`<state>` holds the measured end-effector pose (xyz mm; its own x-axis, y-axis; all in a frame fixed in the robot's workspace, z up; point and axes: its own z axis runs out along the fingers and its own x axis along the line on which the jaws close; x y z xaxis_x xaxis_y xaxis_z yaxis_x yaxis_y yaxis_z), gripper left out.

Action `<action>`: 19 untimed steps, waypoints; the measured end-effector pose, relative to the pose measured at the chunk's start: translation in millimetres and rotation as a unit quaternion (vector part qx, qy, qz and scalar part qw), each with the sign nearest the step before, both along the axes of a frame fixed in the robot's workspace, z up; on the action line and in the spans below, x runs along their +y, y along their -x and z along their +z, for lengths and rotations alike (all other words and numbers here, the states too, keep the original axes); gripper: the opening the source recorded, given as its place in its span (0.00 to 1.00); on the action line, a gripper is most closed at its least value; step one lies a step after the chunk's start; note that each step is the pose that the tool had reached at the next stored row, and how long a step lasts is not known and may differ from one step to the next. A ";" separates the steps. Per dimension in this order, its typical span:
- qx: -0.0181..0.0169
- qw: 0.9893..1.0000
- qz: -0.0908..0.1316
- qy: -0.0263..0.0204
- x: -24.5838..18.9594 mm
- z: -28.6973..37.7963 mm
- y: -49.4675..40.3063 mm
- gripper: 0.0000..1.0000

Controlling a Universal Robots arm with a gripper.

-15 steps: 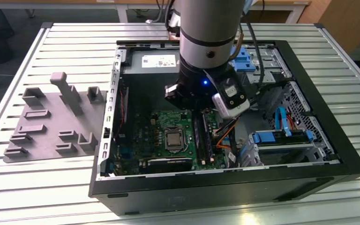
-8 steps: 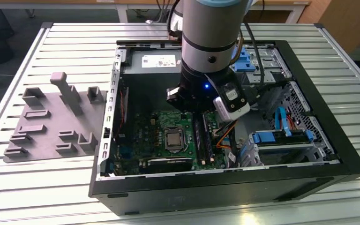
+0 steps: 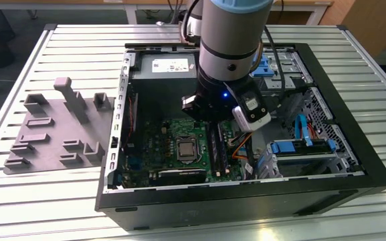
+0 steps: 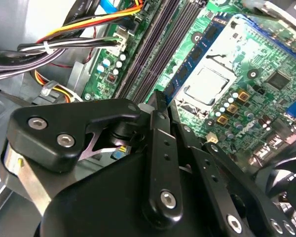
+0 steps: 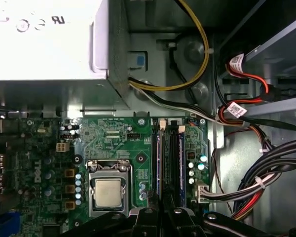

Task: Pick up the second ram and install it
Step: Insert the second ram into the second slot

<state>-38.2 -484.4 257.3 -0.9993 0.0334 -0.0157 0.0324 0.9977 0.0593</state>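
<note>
Exterior view: grey holder blocks point(image 3: 56, 128) lie beside the open computer case point(image 3: 247, 196).

Arm point(image 3: 230, 40): thick silver-grey tube with a pale blue band at the top joint, black cables running down its side, and a black wrist block carrying a small lit blue light and a white-edged camera module point(image 3: 253, 110). Gripper point(image 4: 160, 106), second wrist view: matte black linkage bars with silver screw heads and pivot pins, slim black fingers point(image 4: 160, 128), bare metal bracket behind.
</note>
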 end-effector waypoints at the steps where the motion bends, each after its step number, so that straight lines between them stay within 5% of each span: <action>1: 0.000 1.000 0.000 0.000 0.0 -1.8 -0.3 0.14; 12: 0.000 1.000 0.000 0.000 0.1 -4.4 -0.3 0.14; 19: 0.000 1.000 -0.004 0.000 0.0 -16.5 -1.4 0.14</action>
